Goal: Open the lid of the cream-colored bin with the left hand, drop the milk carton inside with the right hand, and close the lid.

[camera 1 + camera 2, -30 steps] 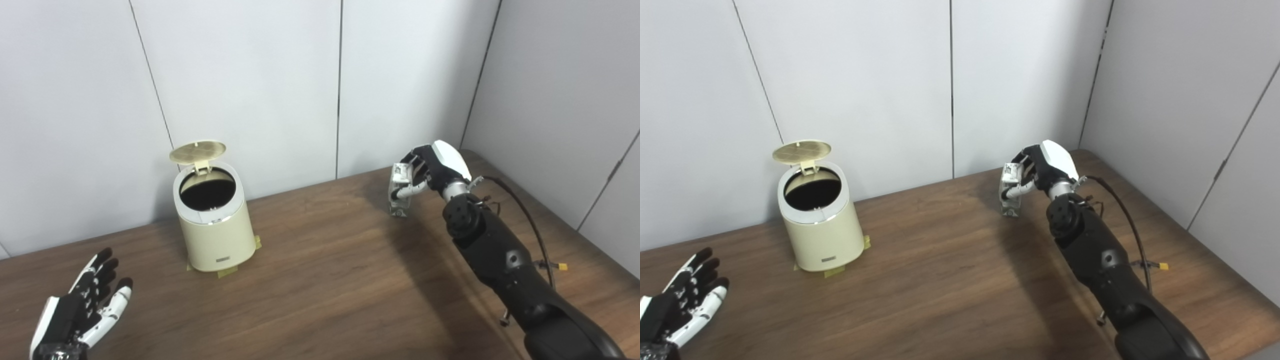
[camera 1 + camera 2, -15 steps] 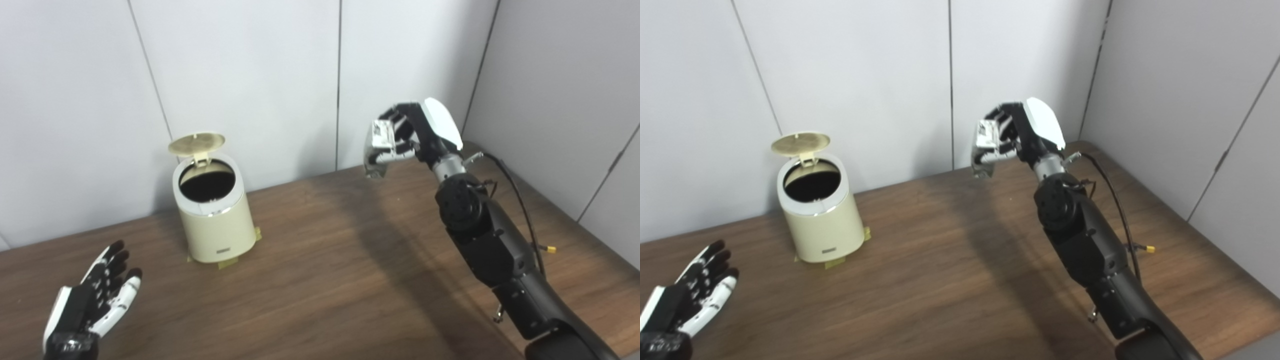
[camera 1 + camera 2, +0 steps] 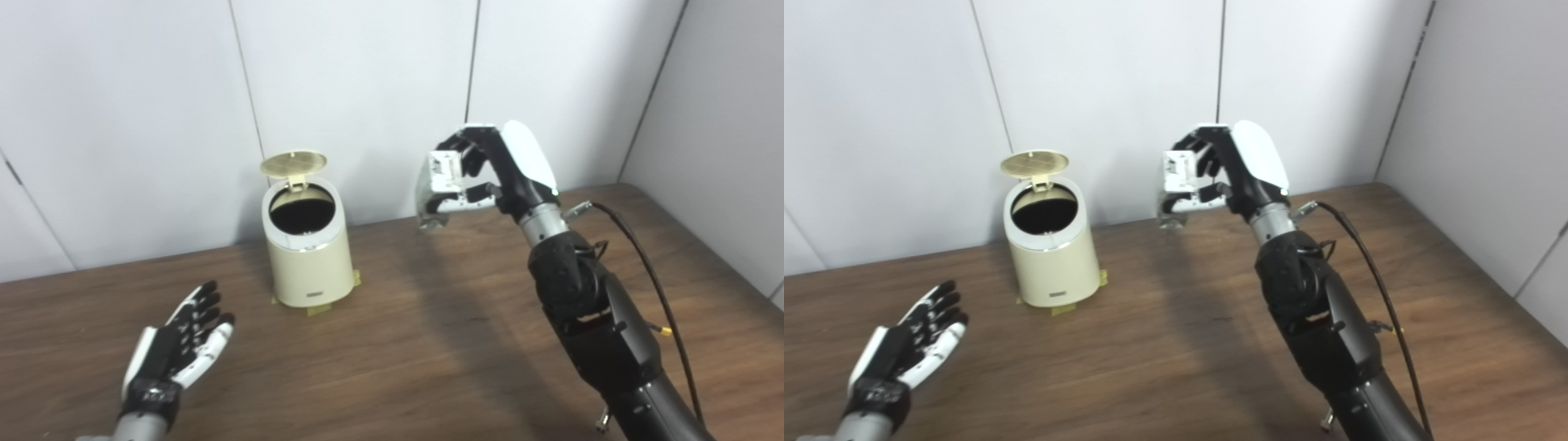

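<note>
Held low at about eight o'clock over the table (image 3: pixel 392 343), my left hand (image 3: pixel 180 352) is on edge, palm facing right, with its fingers (image 3: pixel 202 306) spread and pointing toward one o'clock; it holds nothing and sits well apart from everything else. It floats a little above the wood, without touching it.

Further along, at roughly eleven o'clock from the table's middle, the cream-colored bin (image 3: pixel 309 263) stands upright near the back wall (image 3: pixel 355 92). Its lid (image 3: pixel 293 163) is tipped up on the rear hinge, standing open behind the mouth, and the dark inside shows through the round opening. Small strips of yellow tape (image 3: pixel 318 308) peek out from under the base at the front and the side.

At about one o'clock, my right hand (image 3: pixel 490 174) is raised clear of the table, its white back turned up and to the right. Its fingers (image 3: pixel 456 203) are curled around the milk carton (image 3: pixel 438 190), thumb side below and the rest wrapped over the top, so the carton hangs in my grip in the air, tilted, with its lower end pointing down toward the wood. The carton is to the right of the bin, apart from it and higher than its rim, not over the opening. A black cable (image 3: pixel 649 275) loops off my right forearm toward three o'clock.
</note>
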Motion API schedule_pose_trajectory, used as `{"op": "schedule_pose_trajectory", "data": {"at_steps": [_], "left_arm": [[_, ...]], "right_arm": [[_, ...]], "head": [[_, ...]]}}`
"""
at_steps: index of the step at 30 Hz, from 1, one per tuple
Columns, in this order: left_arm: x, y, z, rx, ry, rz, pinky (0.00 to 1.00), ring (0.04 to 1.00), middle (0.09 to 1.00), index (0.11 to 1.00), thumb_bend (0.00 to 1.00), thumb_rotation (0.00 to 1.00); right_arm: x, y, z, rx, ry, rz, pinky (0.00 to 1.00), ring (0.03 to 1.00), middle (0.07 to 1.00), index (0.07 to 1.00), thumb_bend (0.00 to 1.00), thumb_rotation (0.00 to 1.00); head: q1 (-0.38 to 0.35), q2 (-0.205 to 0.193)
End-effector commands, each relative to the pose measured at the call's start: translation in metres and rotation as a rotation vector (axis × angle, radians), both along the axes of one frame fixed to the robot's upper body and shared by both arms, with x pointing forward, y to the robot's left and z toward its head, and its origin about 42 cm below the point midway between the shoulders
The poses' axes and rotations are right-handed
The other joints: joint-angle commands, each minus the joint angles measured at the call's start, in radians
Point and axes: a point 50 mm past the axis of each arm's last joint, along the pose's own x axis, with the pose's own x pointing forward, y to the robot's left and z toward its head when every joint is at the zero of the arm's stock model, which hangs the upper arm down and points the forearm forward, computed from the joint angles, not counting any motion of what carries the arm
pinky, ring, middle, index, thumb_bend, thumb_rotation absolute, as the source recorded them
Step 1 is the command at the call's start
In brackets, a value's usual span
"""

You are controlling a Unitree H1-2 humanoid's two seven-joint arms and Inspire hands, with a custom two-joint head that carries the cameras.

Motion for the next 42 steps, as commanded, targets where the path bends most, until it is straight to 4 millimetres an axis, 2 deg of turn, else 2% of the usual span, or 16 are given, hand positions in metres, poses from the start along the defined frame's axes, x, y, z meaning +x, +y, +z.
{"op": "schedule_pose_trajectory", "data": {"at_steps": [1,7,12,17,25,42], "left_arm": [[0.003,-0.002,0.012,0.013,-0.081,0.001,0.85,0.907,0.922,0.931,0.39,0.41],[0.0,-0.008,0.008,0.025,-0.072,0.014,0.84,0.908,0.917,0.921,0.39,0.45],[-0.002,-0.013,0.006,0.037,-0.063,0.025,0.87,0.923,0.934,0.922,0.43,0.5],[-0.002,-0.018,0.006,0.029,-0.064,0.021,0.86,0.918,0.946,0.926,0.43,0.51],[-0.001,-0.025,0.004,0.027,-0.054,0.022,0.86,0.916,0.933,0.922,0.46,0.53],[-0.005,-0.036,0.004,0.034,-0.063,0.015,0.88,0.918,0.924,0.925,0.44,0.55]], "right_arm": [[-0.002,0.011,0.04,-0.008,-0.149,0.053,0.34,0.393,0.499,0.5,0.52,0.0],[-0.003,0.04,0.045,0.021,-0.154,0.115,0.36,0.398,0.504,0.498,0.52,0.0],[0.002,0.054,0.045,0.023,-0.154,0.158,0.35,0.4,0.505,0.494,0.52,0.0],[0.013,0.07,0.043,0.006,-0.169,0.214,0.38,0.412,0.501,0.493,0.52,0.0],[0.032,0.092,0.04,0.007,-0.159,0.251,0.36,0.403,0.5,0.499,0.52,0.0],[0.063,0.117,0.038,0.038,-0.154,0.299,0.38,0.408,0.505,0.5,0.52,0.0]], "head": [[0.013,0.002],[0.067,0.001],[0.091,0.001],[0.117,-0.003],[0.147,-0.007],[0.198,-0.009]]}}
